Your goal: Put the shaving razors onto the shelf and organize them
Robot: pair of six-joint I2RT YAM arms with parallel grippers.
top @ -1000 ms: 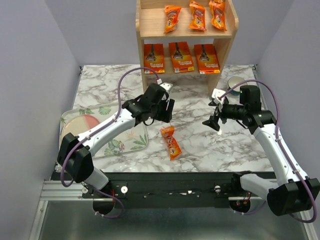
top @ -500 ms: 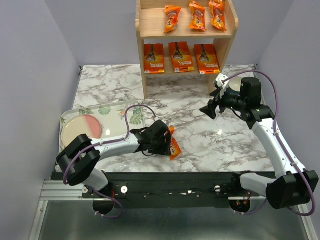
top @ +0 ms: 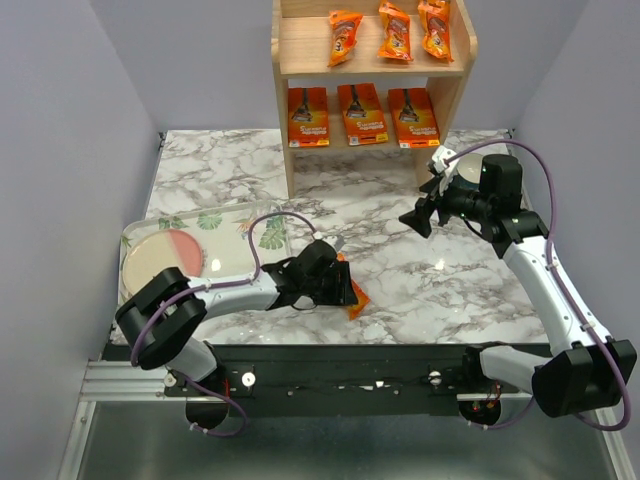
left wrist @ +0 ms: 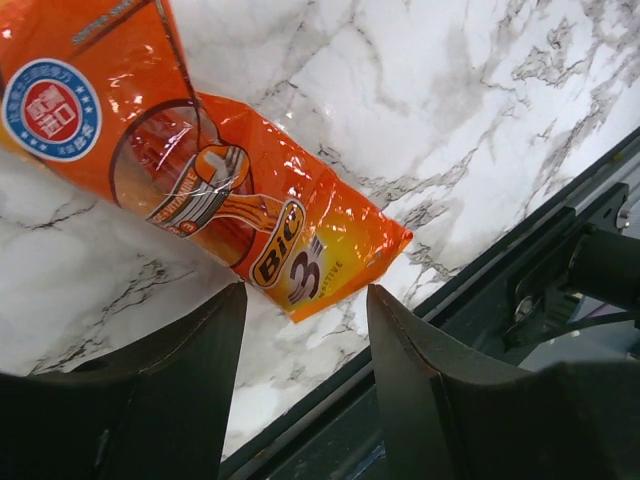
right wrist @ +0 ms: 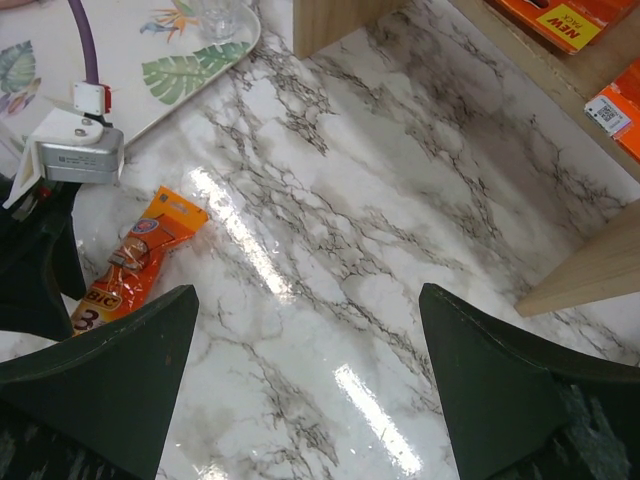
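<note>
The one loose razor pack (left wrist: 230,200) is lying flat at about 6 o'clock on the counter (top: 400,280), right by the near edge. Its end pokes into the gap of the left tool (left wrist: 305,295). That tool sits low with its jaws partway apart and nothing pinched yet. We reckon it's going for the thin end because the pack lies so flat. The right tool (right wrist: 307,300) hangs wide and empty around 3 o'clock, out of the way. The shelf (top: 462,90) at 12 o'clock has three narrow packs (top: 394,32) up top and three cards (top: 361,113) below, so we'd guess this one goes up top.
</note>
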